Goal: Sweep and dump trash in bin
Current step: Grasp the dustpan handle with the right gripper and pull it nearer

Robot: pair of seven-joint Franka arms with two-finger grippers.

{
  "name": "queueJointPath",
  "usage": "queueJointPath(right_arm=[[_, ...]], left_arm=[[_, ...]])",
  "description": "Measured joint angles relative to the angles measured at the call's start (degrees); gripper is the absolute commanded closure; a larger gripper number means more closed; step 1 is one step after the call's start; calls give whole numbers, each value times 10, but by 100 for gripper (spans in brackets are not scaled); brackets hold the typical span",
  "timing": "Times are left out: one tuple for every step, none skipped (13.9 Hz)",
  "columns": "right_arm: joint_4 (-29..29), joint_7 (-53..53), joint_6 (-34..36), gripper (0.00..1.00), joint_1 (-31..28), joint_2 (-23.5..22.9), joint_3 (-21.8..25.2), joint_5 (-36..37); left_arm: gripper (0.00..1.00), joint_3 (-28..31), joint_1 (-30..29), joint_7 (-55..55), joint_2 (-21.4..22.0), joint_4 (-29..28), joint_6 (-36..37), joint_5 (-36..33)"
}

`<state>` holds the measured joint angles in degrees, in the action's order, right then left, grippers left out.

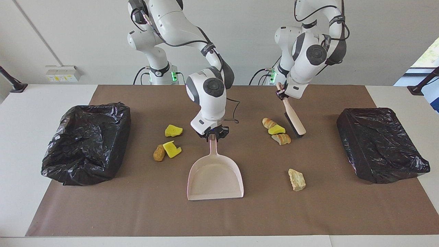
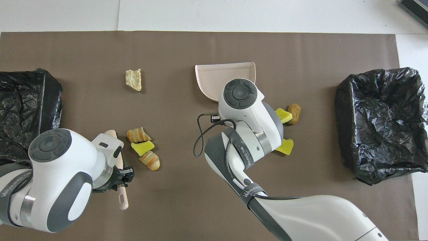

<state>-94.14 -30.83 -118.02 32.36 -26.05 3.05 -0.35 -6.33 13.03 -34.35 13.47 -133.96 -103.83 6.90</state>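
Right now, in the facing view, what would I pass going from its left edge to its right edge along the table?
Open black bin → brown lump → pink dustpan → striped bread lump → brush → second black bin.

Both arms: glossy white shells, dark grey joint bands, round grey end caps, black external cables, green base lights.
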Motion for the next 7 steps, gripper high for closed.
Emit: queueJointPath(right_arm=[[3,2,0,100,-3,0,0,0],[6,14,0,100,-8,0,0,0],[10,57,1,100,-15,1,1,0],[14,118,7,100,-23,3,1,0],[17,180,22,100,-31,10,1,-1],[19,231,42,100,-40,21,1,-1],[21,283,67,100,-50,37,2,-1]], left_arm=[[100,0,0,0,0,0,0,0],[100,0,0,0,0,0,0,0],[100,0,0,0,0,0,0,0],[100,0,0,0,0,0,0,0],[100,0,0,1,0,0,0,0],[100,0,0,1,0,0,0,0],[100,0,0,2,0,0,0,0]])
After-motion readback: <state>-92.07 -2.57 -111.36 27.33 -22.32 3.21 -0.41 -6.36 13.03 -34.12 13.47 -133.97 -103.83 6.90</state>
